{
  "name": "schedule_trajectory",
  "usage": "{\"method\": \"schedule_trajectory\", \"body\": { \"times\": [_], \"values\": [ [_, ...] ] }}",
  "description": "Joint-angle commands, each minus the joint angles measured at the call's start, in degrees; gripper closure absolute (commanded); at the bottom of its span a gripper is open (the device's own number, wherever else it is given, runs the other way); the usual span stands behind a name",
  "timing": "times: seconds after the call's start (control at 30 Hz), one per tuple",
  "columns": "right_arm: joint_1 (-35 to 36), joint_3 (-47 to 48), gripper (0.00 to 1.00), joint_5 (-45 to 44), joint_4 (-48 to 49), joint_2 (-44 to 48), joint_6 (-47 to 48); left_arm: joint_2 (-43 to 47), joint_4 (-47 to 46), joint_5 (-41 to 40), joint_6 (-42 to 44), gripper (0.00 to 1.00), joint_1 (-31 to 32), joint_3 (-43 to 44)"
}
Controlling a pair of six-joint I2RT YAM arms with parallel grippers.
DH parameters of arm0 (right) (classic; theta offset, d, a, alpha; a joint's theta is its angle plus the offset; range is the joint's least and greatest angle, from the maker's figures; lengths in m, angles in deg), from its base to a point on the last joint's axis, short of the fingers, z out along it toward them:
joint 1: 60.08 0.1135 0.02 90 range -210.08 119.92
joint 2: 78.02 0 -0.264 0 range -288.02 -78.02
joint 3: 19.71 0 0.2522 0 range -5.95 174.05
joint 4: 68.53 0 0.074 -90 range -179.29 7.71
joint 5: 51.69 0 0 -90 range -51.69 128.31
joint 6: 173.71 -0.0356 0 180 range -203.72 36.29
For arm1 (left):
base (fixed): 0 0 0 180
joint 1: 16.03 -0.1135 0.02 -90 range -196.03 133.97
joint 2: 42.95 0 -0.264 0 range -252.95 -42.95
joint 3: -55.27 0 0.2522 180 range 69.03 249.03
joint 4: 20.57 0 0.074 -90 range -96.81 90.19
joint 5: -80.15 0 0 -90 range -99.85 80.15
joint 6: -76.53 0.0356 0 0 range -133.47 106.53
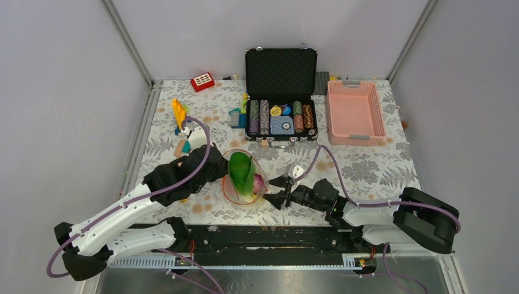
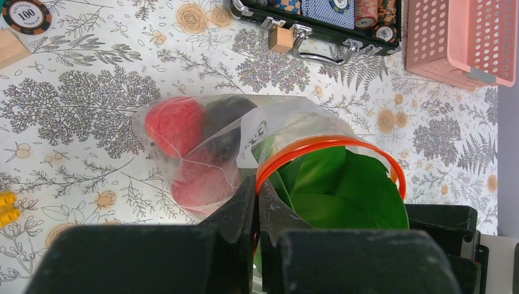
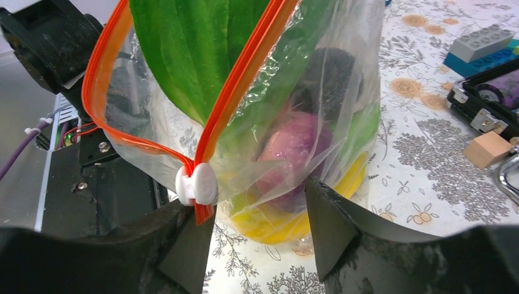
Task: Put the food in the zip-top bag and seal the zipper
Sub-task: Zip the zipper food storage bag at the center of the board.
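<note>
Counts: one zip-top bag (image 1: 245,184); one zipper (image 3: 245,67) with one white slider (image 3: 196,184); food inside: one green leaf piece (image 2: 343,190), one purple ball (image 3: 294,147), one yellow banana (image 3: 269,223), one red round fruit (image 2: 174,125), one dark item (image 3: 330,73) I can't identify; two grippers, left gripper (image 2: 257,191) and right gripper (image 3: 257,208); one black chip case (image 1: 281,98); one pink basket (image 1: 355,113); two wooden blocks (image 1: 264,142); one loose chip (image 2: 24,13).
</note>
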Motion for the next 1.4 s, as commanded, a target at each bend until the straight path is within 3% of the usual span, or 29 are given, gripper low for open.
{"method": "schedule_trajectory", "body": {
  "times": [0.0, 0.13, 0.23, 0.43, 0.63, 0.8, 0.9, 1.03, 1.07, 1.23, 1.37],
  "values": [
    [-0.67, 1.52, 0.42, 3.8, 9.25, -2.66, -0.66, 0.22, -1.41, -1.45, -0.87, 1.0, -0.39, -0.09],
    [-0.88, 1.41, 0.69, 4.63, 8.71, -2.14, -0.82, 0.54, -0.96, -1.93, -1.68, 1.0, -0.72, -0.54],
    [-1.03, 0.9, 0.84, 4.0, 7.73, -0.11, -0.62, 1.1, -0.7, -2.17, -1.91, 1.0, -1.12, -0.96],
    [-1.03, 1.28, 1.0, 2.24, 2.95, 5.28, -1.07, 0.94, 0.23, -2.3, -1.72, 1.0, -1.8, -0.6],
    [-1.12, 4.21, 1.0, -2.95, -10.03, 12.91, -2.27, 1.08, 1.69, -2.59, -1.66, 0.99, -2.28, -0.38],
    [-1.12, 9.34, 1.0, -8.43, -27.26, 19.34, -4.37, 1.15, 4.57, -3.09, -1.01, 0.81, -2.8, 0.16],
    [-1.12, 12.41, 1.0, -8.53, -36.44, 20.45, -4.7, 2.57, 5.01, -1.93, 2.17, 0.57, -2.93, 0.49],
    [-1.19, 15.5, 1.0, -8.62, -42.86, 20.02, -5.16, 4.58, 4.37, 0.55, 7.27, 0.09, -2.92, 1.63],
    [-1.25, 16.36, 1.0, -9.07, -44.66, 19.64, -5.3, 5.05, 3.92, 1.33, 8.6, 0.05, -2.86, 1.97],
    [-1.69, 18.13, 1.0, -11.05, -48.74, 19.12, -5.43, 7.38, 1.98, 3.44, 12.36, 0.06, -2.9, 3.45],
    [-2.22, 17.78, 1.0, -11.27, -49.79, 20.41, -4.85, 8.42, -5.19, 9.44, 16.16, 0.23, -2.91, 2.8]
  ]
}}
